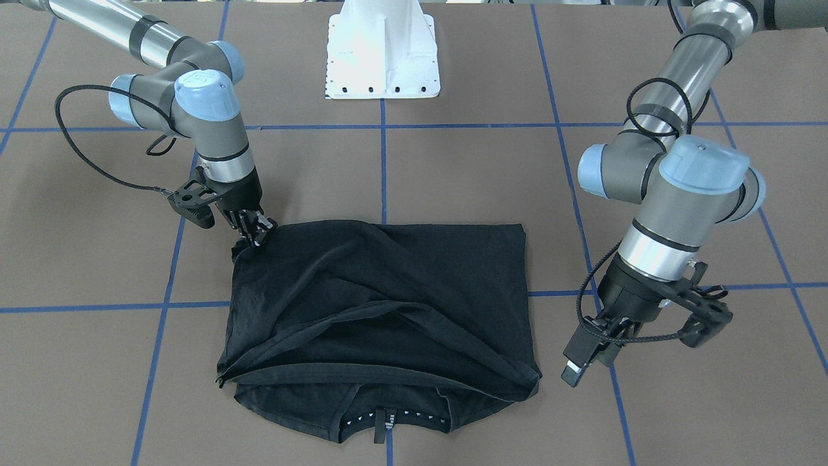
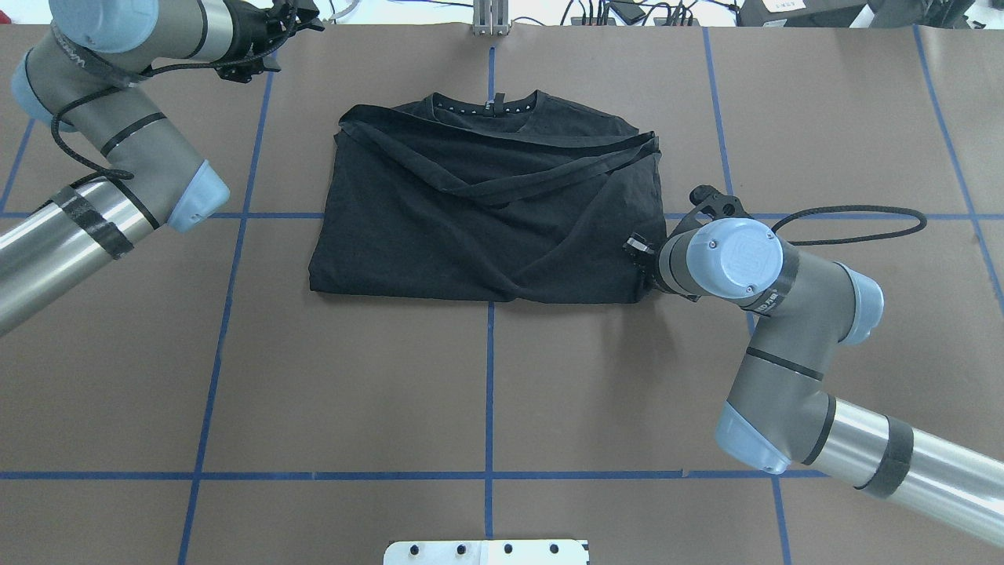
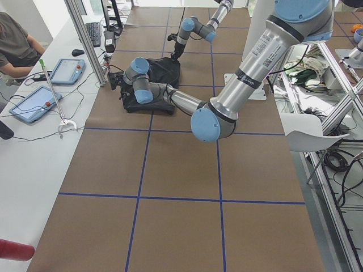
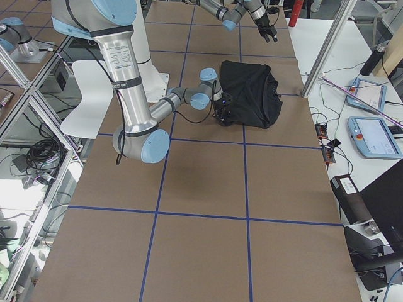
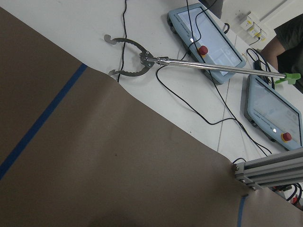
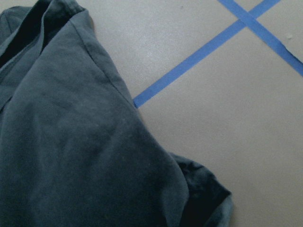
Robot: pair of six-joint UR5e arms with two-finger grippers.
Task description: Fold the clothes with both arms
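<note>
The black T-shirt (image 1: 388,291) lies folded on the brown table, its collar (image 1: 388,421) on the side away from the robot; no logo shows. In the overhead view the shirt (image 2: 471,220) sits mid-table. My right gripper (image 1: 257,233) is down at the shirt's robot-side corner, closing on the bunched cloth there; it also shows at the shirt's edge (image 2: 637,249). The right wrist view holds only cloth (image 6: 71,142) and table. My left gripper (image 1: 585,366) hangs off the shirt's other side, raised, open and holding nothing. Overhead, the left gripper (image 2: 271,35) is near the far table edge.
Blue tape lines (image 2: 490,392) grid the table. The white base plate (image 1: 383,65) stands on the robot's side. Past the far edge are an aluminium post (image 5: 270,165), touch panels (image 5: 208,40), cables and a reacher tool (image 5: 142,59). A person (image 3: 17,39) sits at that desk.
</note>
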